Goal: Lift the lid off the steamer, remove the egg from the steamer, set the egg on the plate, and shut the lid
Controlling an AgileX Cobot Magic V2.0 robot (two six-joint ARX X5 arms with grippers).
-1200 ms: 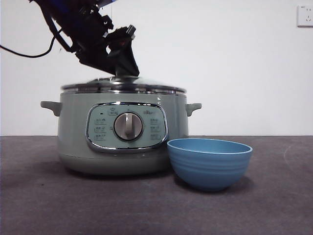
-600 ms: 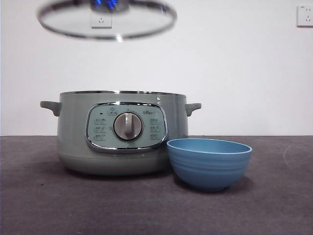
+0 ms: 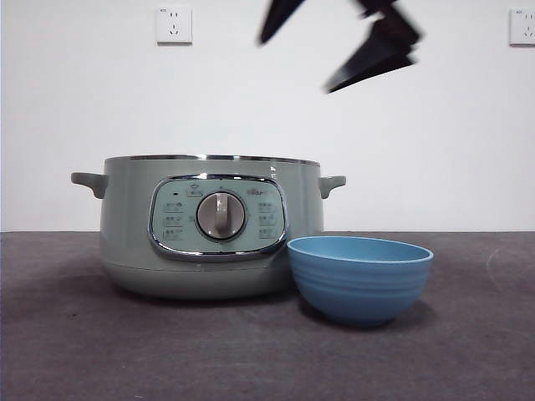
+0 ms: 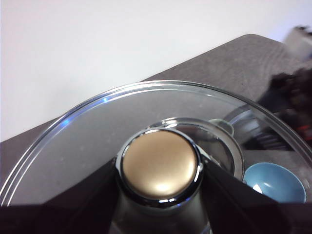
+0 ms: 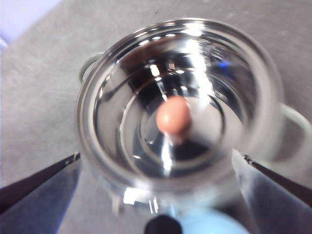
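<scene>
- Sage-green and lidless, the steamer [image 3: 209, 225] stands on the dark bench [image 3: 75, 351] in the front view, its dial panel facing the camera and a small handle on each side.
- Just beside it, towards the front, sits the blue plate [image 3: 359, 280], a deep ribbed bowl; from this level angle I cannot tell whether the two touch.
- Only the right wrist view looks down into the steamer, where the egg [image 5: 173, 116] lies near the middle of the shiny metal floor; the front view hides the inside completely.
- The right gripper [image 5: 156, 165] hangs high over the steamer's open mouth with its jaws spread wide, grasping nothing; in the front view it shows as blurred black points [image 3: 347, 42] above the steamer's right half.
- The right wrist picture is smeared, so the steamer's rim looks doubled, and the plate is cut off at the picture's edge [image 5: 209, 226].
- Only the left wrist view shows the lid [image 4: 83, 146]: the left gripper [image 4: 160, 168] is clenched on its knob [image 4: 159, 163], which looks bronze here, one jaw at each side.
- Through the lid's glass the steamer [image 4: 224, 141] and the plate [image 4: 275, 180] appear far below; the lid's rim runs off the picture's edges.
- A dark blurred mass, apparently the other arm [image 4: 292, 102], crosses that view's edge.
- Open bench lies in front of both vessels and to the right of the plate.
</scene>
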